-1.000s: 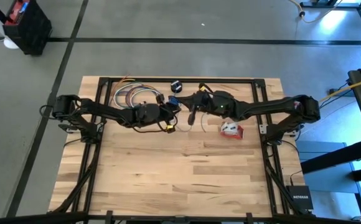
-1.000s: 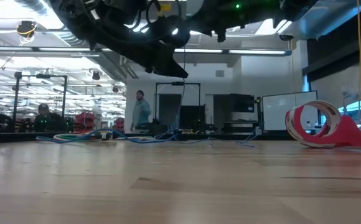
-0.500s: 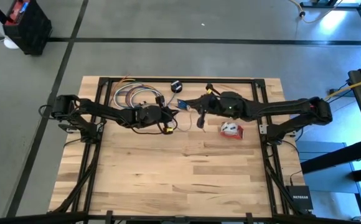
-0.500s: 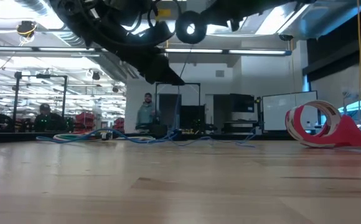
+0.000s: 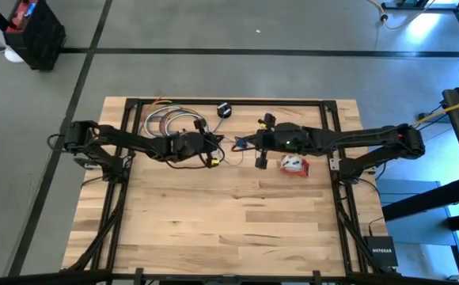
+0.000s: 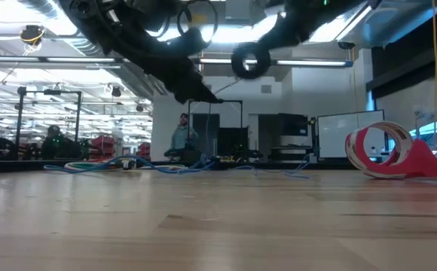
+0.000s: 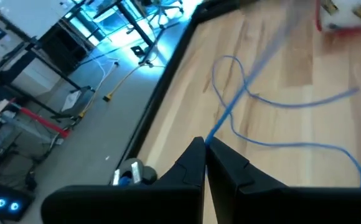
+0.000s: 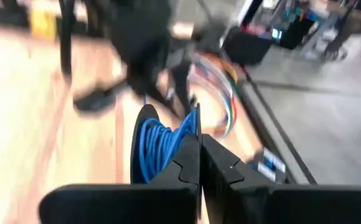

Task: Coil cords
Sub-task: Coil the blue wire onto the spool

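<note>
My left gripper (image 5: 219, 146) hangs above the table's far middle, shut on a thin blue cord (image 7: 227, 118). From it the cord drops (image 6: 203, 128) to loose loops on the wood (image 7: 280, 102). My right gripper (image 5: 242, 144) faces it from the right and is shut on a black round puck (image 8: 145, 146) that has blue cord wound on it (image 8: 162, 146). The low view shows the puck as a dark ring (image 6: 250, 62). The red-and-white tape roll (image 5: 293, 164) rests on the table under my right arm. My left gripper pinches the blue cord (image 7: 210, 138) between its two fingertips. It comes in nearly level from the table's left. The cord runs on from the tips, slack, down to its loops on the table. My right gripper holds the puck by its edge (image 8: 195, 124) at its fingertips, coming slantwise from the table's right. The blue winding sits beside the fingers. The puck is lifted clear of the table. The fingers hide the exact place of contact.
A coil of coloured cords (image 5: 170, 123) lies at the far left inside the black frame (image 5: 293, 101). Another small black round piece (image 5: 224, 109) sits at the far edge. The near half of the table (image 5: 229, 229) is bare wood.
My right gripper has drawn back toward the table's right edge and rolled its wrist. The puck has gone with it: the low view shows it come into sight, then move right and lower. My left gripper has stayed in place, shut on the cord.
</note>
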Controlling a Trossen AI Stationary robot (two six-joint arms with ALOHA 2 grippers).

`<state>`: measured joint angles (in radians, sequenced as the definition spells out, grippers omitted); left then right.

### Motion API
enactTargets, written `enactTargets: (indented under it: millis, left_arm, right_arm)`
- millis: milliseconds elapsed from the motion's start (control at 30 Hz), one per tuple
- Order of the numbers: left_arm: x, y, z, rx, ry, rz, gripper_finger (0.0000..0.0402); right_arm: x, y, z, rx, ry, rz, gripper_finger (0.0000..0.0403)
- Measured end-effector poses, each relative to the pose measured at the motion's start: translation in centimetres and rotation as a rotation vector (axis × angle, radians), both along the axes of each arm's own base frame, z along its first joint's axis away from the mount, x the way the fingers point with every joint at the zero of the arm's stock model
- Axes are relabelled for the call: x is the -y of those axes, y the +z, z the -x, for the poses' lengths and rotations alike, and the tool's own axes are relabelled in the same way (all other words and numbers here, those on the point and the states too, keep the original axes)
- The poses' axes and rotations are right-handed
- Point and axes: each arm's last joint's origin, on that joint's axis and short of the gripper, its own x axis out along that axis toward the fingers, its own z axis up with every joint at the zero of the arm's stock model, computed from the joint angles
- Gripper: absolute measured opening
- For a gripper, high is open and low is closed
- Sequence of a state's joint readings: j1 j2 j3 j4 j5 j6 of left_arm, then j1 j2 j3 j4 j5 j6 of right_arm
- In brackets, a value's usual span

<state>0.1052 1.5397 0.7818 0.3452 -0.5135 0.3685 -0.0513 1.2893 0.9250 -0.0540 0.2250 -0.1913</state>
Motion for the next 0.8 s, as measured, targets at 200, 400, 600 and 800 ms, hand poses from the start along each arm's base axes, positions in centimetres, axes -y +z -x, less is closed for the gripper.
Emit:
enactTargets:
  millis: [200, 400, 600, 800]
  left_arm:
    - [0.2, 2.3, 0.9, 0.133, 0.027, 0.074, 0.0001]
    - [0.6, 2.9, 1.0, 0.23, -0.035, 0.228, 0.0001]
    - [0.6, 2.7, 1.0, 0.265, -0.027, 0.307, 0.0001]
    - [0.8, 2.8, 0.9, 0.308, -0.03, 0.366, 0.0001]
  right_arm:
    - [0.3, -2.5, -1.4, -0.107, -0.07, 0.029, 0.0003]
    - [0.7, -4.9, -3.8, -0.093, -0.168, 0.101, 0.0003]
    - [1.6, -6.4, -5.5, -0.028, -0.248, 0.128, 0.0003]
    - [2.7, -6.3, -6.2, 0.078, -0.275, 0.121, 0.0003]
